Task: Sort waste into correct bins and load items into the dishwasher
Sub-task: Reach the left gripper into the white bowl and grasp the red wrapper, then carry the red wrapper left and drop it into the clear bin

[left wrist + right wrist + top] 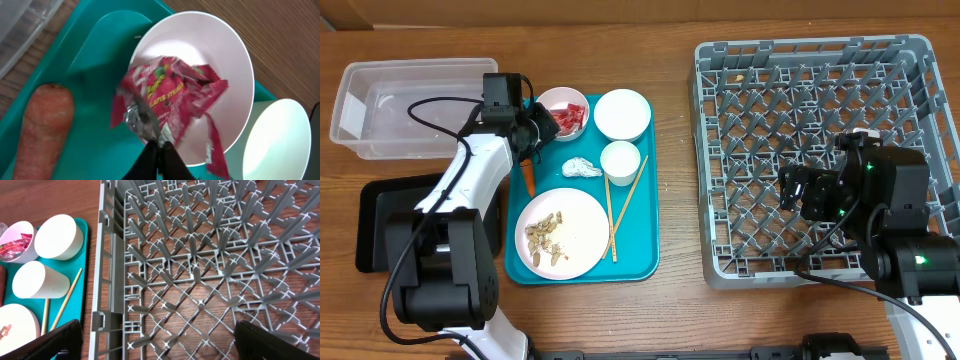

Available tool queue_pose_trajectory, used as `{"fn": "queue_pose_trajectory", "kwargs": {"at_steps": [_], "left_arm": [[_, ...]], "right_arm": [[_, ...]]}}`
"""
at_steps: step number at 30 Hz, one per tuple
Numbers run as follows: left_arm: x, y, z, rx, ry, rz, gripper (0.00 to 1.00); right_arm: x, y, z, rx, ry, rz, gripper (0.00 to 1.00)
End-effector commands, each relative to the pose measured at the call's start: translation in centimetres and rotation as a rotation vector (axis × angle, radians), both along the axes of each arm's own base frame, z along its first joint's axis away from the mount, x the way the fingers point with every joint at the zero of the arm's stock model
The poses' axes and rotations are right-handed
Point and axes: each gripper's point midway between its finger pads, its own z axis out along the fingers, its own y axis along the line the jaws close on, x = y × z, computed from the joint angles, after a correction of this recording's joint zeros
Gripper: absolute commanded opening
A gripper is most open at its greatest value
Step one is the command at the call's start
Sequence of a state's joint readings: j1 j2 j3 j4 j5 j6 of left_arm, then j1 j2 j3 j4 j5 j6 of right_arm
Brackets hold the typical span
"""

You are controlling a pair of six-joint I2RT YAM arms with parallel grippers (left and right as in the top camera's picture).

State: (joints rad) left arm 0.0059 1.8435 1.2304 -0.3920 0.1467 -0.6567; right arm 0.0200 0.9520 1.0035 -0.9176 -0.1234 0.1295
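left gripper (157, 145): fingers drawn tight together, pinching the near edge of the red snack wrapper (177, 92); wrapper sits crumpled in the white bowl (210, 45) at the far left corner of the teal tray (642, 240); one torn strip trails past the bowl's rim; whether the wrapper is raised off the bowl's floor cannot be told; carrot (529, 178) lies on the tray's left side, partly under the left arm, near that bowl and apart from the wrapper; crumpled white tissue (582, 168) rests on the tray between the bowl and the plate (582, 222); plate lies at the near end of the tray and carries the beige food scraps (547, 237); second bowl (622, 113) stands at the tray's far right corner, with the small cup (620, 160) just beside it on the near side; chopsticks (611, 225) lie along the right of the plate, their far ends by the cup; clear tub (390, 110) stands at the far left of the table; black tray (375, 215) lies nearer, partly covered by the left arm; right gripper (798, 190) hangs above the grey dish rack (705, 150), fingers spread wide, nothing between them; rack stands to the right of the teal tray, apart from it.
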Motion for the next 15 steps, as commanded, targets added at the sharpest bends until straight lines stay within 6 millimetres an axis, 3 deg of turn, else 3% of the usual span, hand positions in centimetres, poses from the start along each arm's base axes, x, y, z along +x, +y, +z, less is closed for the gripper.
{"fn": "queue_pose_trajectory", "kwargs": {"at_steps": [1,5,8,13,15], "left_arm": [[0.5,-0.3,0.3,-0.005,-0.012,-0.005,0.04],[0.6,-0.4,0.6,-0.012,-0.018,-0.01,0.04],[0.9,-0.8,1.9,-0.032,-0.047,-0.025,0.04],[2.2,-0.8,7.7,-0.014,-0.185,-0.047,0.04],[2.9,-0.3,12.4,0.058,-0.302,-0.083,0.04]], "right_arm": [[0.3,-0.1,1.4,0.0,-0.037,-0.002,1.0],[0.4,-0.1,1.1,0.0,-0.025,-0.001,1.0],[0.6,-0.1,0.8,0.0,-0.013,-0.002,1.0],[0.7,-0.1,0.6,0.0,-0.008,-0.001,1.0],[0.7,-0.1,0.6,0.0,-0.008,-0.001,1.0]]}}
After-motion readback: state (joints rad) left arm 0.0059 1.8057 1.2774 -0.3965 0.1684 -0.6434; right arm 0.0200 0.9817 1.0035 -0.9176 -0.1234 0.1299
